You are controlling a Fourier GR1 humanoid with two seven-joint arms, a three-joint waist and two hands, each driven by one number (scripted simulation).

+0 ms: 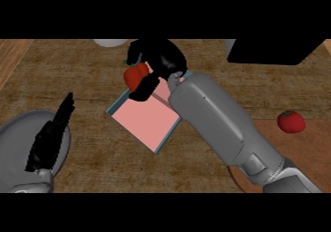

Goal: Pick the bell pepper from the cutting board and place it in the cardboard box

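The right forearm [225, 127] ran from the lower right of the frame up toward the upper middle, grey and slanted to the left. At its end the right hand [158, 59] sat near the top centre, its black fingers and thumb curled round a red object. The left forearm [20, 149] came in at the lower left corner. The left hand [51, 133] rested there at the left side, fingers straight and pointing toward the top of the frame, holding nothing.

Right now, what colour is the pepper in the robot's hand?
Red. The bell pepper shows in the head view, held in the right hand.
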